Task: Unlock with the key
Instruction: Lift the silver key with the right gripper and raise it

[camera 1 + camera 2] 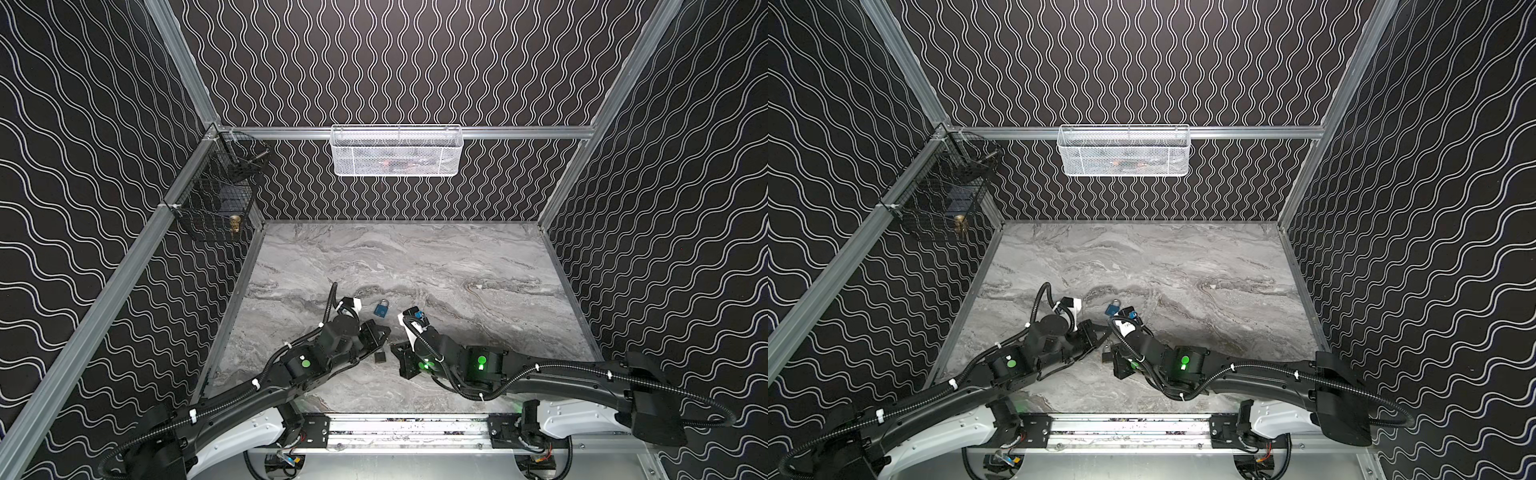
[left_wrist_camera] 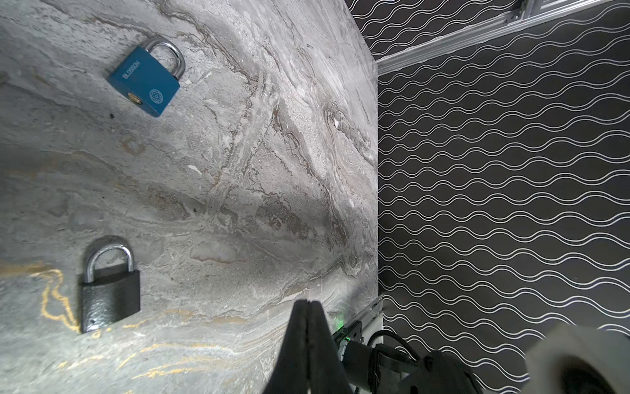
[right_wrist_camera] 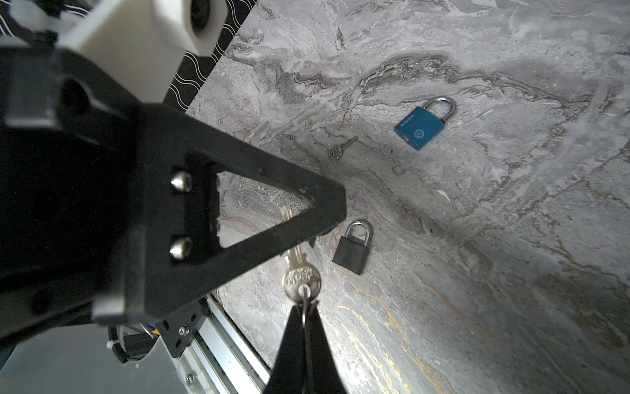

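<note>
white mesh basket (image 1: 397, 170) on the back rail holds blurred reddish things; black wire basket (image 1: 208, 224) on the left rail holds a brass piece (image 1: 235, 223). right gripper (image 3: 304, 308) pinches the key (image 3: 301, 278) by its head near the black padlock (image 3: 353, 250); left gripper (image 2: 308, 305) is closed, its hold unclear

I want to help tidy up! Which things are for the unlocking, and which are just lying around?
For the job: key in the right gripper; black padlock and blue padlock (can't tell which it fits).
Lying about: small key; white basket; black basket.
</note>
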{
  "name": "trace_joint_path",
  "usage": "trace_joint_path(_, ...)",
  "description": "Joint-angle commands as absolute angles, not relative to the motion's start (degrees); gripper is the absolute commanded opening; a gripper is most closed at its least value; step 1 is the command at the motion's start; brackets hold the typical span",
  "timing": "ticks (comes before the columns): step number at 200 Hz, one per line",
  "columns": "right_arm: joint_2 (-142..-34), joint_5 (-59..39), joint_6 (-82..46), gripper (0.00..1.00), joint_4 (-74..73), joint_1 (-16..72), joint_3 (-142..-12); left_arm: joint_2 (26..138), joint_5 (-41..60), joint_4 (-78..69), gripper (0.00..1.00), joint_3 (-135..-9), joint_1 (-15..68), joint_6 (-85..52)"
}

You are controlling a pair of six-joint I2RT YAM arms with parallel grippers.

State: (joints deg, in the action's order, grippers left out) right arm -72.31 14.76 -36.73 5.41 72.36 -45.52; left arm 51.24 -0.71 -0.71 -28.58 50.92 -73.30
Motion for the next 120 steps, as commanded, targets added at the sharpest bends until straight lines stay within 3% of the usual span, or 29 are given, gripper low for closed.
trace_joint_path(1,-71.7,16.4,-35.9,0.15,4.8,72.5,-46.4,51.2,-1.5,-1.4,0.00,-28.8,50.9,-72.5)
trace_joint_path(16,-70.5,16.6,-36.3,0.32,5.5,72.4,-46.4,50.8,-2.1,-1.8,0.00,-29.4,50.9,-70.2)
trace_joint_path(46,-65.8,17.0,-36.8,0.49,5.7,71.9,-44.7,50.4,-4.4,0.6,0.00,-33.2,50.8,-61.0)
trace_joint_path(69,-60.9,8.5,-36.1,0.61,3.2,68.2,-42.8,50.4,-4.8,1.2,0.00,-35.6,50.5,-53.1)
trace_joint_path(88,-58.5,-3.7,-36.2,0.64,1.2,62.4,-42.1,50.8,-3.3,-1.5,0.00,-36.1,50.2,-47.2)
trace_joint_path(120,-56.3,-14.4,-35.9,0.64,-1.9,56.3,-42.0,50.4,0.8,-8.1,0.00,-35.7,50.0,-39.6)
